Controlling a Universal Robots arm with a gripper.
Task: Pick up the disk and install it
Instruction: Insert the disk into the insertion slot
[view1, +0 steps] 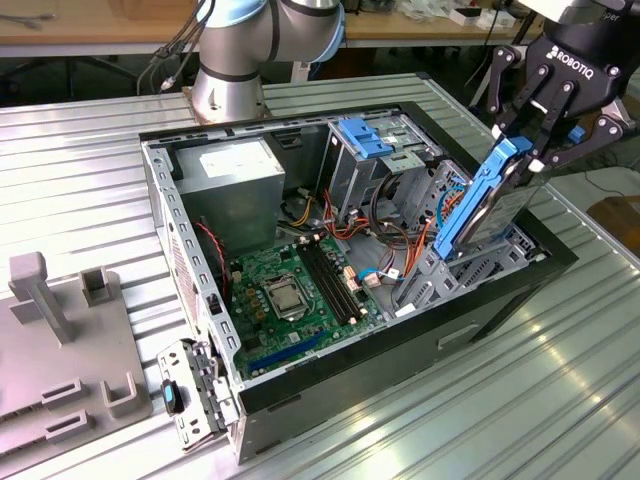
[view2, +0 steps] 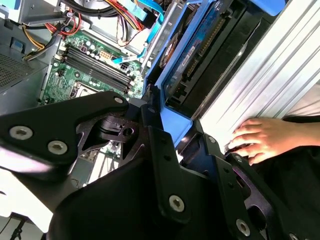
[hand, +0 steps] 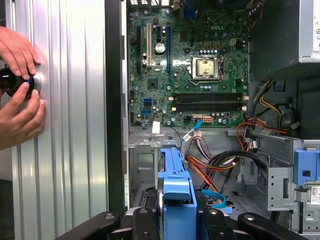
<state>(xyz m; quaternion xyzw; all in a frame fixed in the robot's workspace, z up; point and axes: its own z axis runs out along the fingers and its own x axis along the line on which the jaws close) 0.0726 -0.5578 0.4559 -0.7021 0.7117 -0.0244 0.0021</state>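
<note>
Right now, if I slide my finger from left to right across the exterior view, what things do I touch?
Grey fixture blocks → green motherboard → the disk, tilted, its top clamped in the gripper.

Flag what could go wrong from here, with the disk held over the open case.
1. The disk hangs tilted in the gripper, clamped at its top end; it could jam on the edge of the metal bay.
2. Loose orange cables lie beside that bay and might get pinched.
3. A person's hand lies close to the gripper; contact seems possible.
</note>
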